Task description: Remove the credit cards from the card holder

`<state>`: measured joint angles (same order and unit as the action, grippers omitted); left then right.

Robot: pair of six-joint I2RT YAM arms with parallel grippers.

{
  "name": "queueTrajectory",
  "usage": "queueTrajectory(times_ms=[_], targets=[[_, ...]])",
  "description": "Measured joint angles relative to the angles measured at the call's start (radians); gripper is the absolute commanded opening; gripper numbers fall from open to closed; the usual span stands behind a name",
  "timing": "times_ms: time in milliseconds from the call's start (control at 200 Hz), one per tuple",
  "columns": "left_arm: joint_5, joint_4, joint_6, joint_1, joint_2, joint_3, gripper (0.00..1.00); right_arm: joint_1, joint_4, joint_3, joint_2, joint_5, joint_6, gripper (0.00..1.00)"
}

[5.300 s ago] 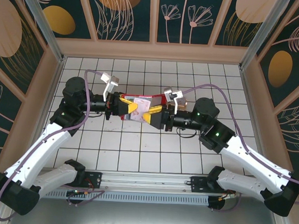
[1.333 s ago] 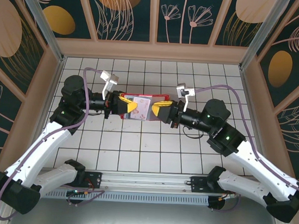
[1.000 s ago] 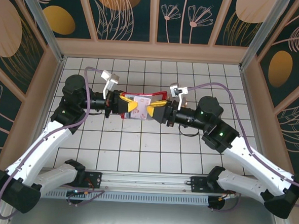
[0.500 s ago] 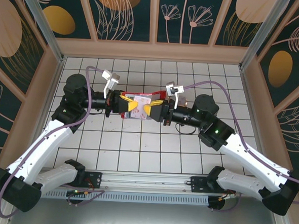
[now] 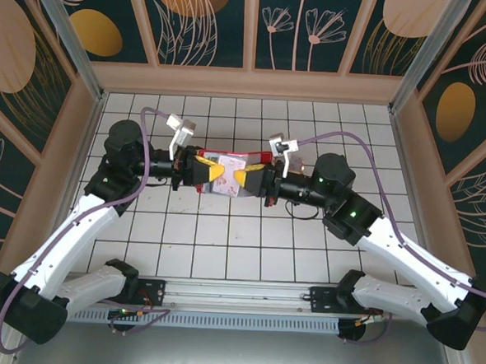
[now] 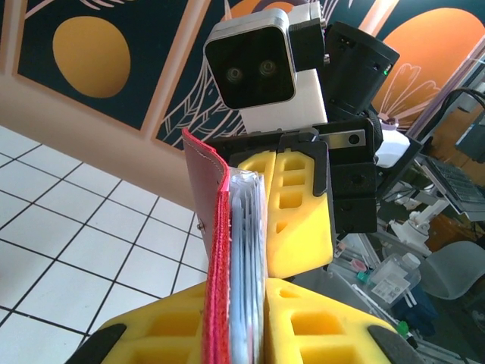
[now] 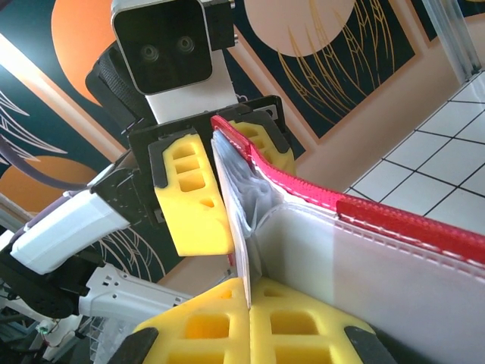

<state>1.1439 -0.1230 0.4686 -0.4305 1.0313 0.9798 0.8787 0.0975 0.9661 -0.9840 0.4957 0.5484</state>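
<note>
You have the card holder lifted off the tiled floor in the upper middle of the overhead frame, caught between the two arms that meet there nose to nose. Your left gripper comes in from the left and is clamped on it: in the left wrist view the holder stands edge-on in the lower middle, a red cover with a stack of greyish-blue see-through leaves pressed against its right side, and a yellow finger sits on either flank. Your right gripper comes in from the right with its yellow fingers brought fully together on a pale leaf that rises from between them to the holder's spine; whether that leaf is a card or a pocket you cannot tell. To the right of it in that view the red cover swings open toward the lower right corner, lined with a whitish translucent pocket with a stitched edge. From above, a pale rectangle with pinkish marks shows on the holder's face.
</note>
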Motion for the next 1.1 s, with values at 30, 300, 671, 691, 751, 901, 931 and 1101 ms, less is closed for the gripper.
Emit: queueTrajectory(times_ms=[30,300,671,691,751,901,931,1101], targets=[[0.0,0.0,0.0,-0.003,-0.001,0.0,0.21,0.0,-0.004,0.0,0.005,0.0,0.0,0.0],[0.002,-0.032,0.005,-0.003,-0.011,-0.039,0.29,-0.004,-0.058,-0.012,0.058,-0.004,0.001,0.0],[0.017,-0.059,0.007,-0.003,-0.027,-0.04,0.25,-0.014,-0.063,-0.013,0.098,0.006,0.001,0.0],[0.019,-0.06,0.007,-0.003,-0.029,-0.04,0.25,-0.014,-0.063,-0.013,0.098,0.01,0.001,0.0],[0.024,-0.06,0.008,-0.003,-0.03,-0.04,0.25,-0.014,-0.058,-0.013,0.098,0.024,0.001,0.0],[0.03,-0.06,0.008,-0.003,-0.031,-0.04,0.26,-0.015,-0.042,-0.013,0.098,0.055,0.001,0.0],[0.031,-0.06,0.008,-0.003,-0.031,-0.04,0.26,-0.015,-0.04,-0.013,0.098,0.061,0.001,0.0],[0.05,-0.056,0.007,-0.001,-0.027,-0.04,0.28,-0.015,-0.026,-0.013,0.085,0.092,0.001,0.0]])
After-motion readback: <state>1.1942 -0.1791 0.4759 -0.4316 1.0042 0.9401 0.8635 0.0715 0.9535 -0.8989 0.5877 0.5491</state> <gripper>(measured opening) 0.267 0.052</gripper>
